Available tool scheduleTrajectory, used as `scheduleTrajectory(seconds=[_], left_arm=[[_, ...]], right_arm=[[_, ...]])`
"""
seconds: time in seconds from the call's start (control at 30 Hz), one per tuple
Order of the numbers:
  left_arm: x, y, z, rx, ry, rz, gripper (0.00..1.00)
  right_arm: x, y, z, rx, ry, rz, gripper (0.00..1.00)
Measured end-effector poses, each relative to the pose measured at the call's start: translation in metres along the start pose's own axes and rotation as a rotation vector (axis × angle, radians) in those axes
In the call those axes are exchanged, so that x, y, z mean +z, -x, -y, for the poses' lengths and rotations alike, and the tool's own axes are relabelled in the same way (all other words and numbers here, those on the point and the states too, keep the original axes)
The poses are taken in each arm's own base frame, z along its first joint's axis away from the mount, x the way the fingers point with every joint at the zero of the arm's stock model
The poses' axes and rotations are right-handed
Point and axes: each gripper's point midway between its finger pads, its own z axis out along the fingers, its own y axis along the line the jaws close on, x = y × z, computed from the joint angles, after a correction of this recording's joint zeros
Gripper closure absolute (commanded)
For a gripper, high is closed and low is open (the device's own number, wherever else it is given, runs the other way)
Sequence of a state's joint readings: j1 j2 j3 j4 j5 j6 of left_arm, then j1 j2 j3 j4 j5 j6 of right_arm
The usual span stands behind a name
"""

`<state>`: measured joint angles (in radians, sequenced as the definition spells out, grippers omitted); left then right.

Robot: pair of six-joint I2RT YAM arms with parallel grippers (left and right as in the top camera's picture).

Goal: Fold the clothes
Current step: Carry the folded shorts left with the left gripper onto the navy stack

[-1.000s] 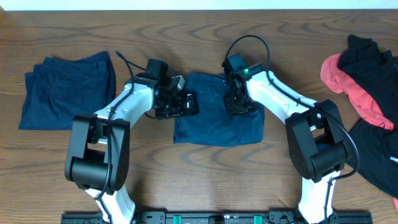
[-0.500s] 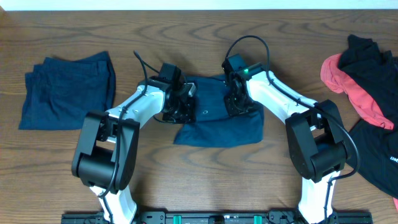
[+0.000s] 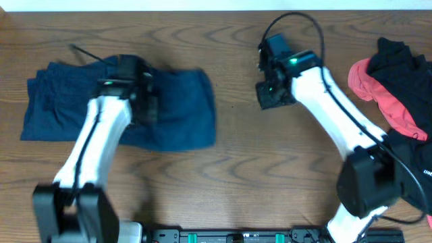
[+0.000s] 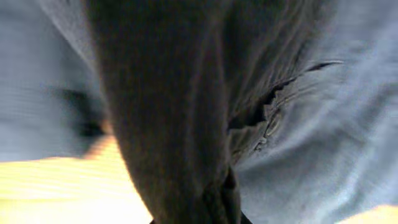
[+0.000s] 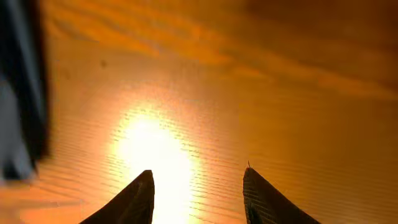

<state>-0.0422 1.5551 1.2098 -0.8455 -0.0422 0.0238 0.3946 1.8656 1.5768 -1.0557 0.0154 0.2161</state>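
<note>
A folded pair of navy shorts point(image 3: 182, 108) lies left of the table's middle, its left edge overlapping another pair of navy shorts point(image 3: 54, 101) at the far left. My left gripper point(image 3: 145, 104) is shut on the folded pair; in the left wrist view a dark fold of that cloth point(image 4: 168, 112) runs down into the jaws and hides the fingers, with more blue cloth point(image 4: 348, 124) behind it. My right gripper point(image 3: 268, 96) hangs over bare wood to the right, apart from the shorts. It is open, with fingertips point(image 5: 144, 186) spread and nothing between them point(image 5: 198, 186).
A heap of black and red garments point(image 3: 398, 74) lies at the right edge of the wooden table point(image 3: 270, 175). A dark blurred cloth edge point(image 5: 25, 93) shows at the left of the right wrist view.
My left gripper has shut on the folded shorts and carried them left from the table's middle onto the far-left pair. My right gripper has left the shorts and moved up and right.
</note>
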Motion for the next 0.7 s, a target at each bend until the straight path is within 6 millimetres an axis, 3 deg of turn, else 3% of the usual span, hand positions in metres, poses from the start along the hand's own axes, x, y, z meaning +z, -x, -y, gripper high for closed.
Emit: scheduleTrajectory(seconds=[0.2, 0.33, 0.53, 0.7], left_arm=[[-0.056, 0.034, -0.064, 0.006, 0.237, 0.235, 0.94], [-0.077, 0.050, -0.097, 0.027, 0.357, 0.322, 0.93], [-0.084, 0.061, -0.125, 0.068, 0.442, 0.354, 0.92], [-0.075, 0.059, -0.145, 0.054, 0.470, 0.322, 0.93]], right_arm=[[-0.006, -0.004, 0.005, 0.010, -0.007, -0.011, 0.55], [-0.006, -0.004, 0.006, 0.011, -0.008, -0.011, 0.55], [-0.006, -0.005, 0.006, 0.011, -0.009, -0.016, 0.55], [-0.006, -0.005, 0.006, 0.010, -0.009, -0.017, 0.55]])
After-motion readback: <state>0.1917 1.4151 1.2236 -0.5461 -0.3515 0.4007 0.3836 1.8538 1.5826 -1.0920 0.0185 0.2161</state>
